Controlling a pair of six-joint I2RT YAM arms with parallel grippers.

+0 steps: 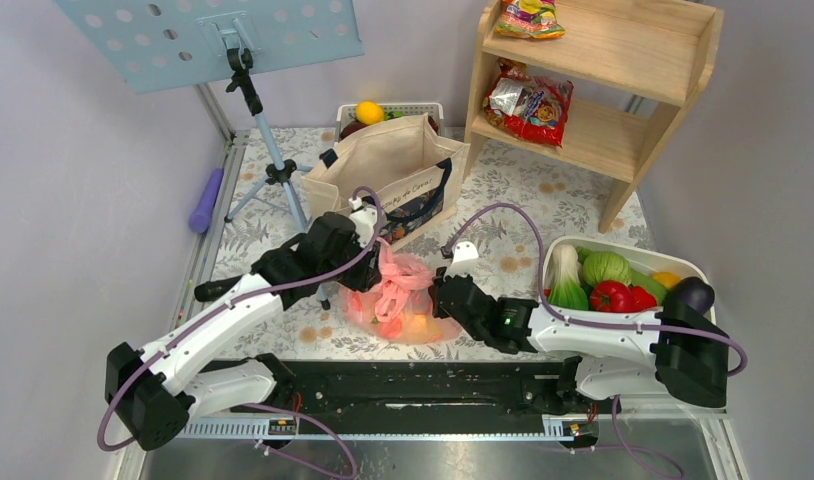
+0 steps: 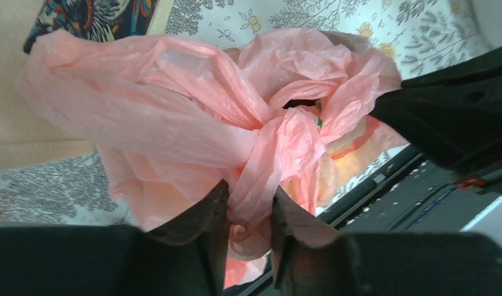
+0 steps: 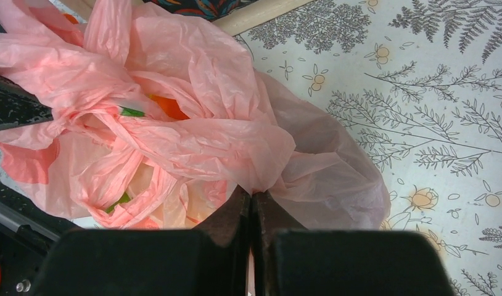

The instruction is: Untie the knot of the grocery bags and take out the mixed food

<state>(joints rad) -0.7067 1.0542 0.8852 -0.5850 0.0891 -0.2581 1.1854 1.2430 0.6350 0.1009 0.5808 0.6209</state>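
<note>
You have one thin, translucent pink plastic grocery bag (image 1: 408,312) on the floral-patterned table (image 1: 543,205), lying between both arms and in front of one beige canvas tote (image 1: 383,165). Its knot (image 2: 270,132) is still tied, and orange and green food (image 3: 165,108) shows inside. Your left gripper (image 2: 250,200) pinches a twisted strand just below the knot. Your right gripper (image 3: 253,200) is clamped on the bag's side. One white tub (image 1: 623,246) holds mixed vegetables (image 1: 608,270). One wooden shelf (image 1: 608,140) holds two glossy snack packets (image 1: 528,105).
</note>
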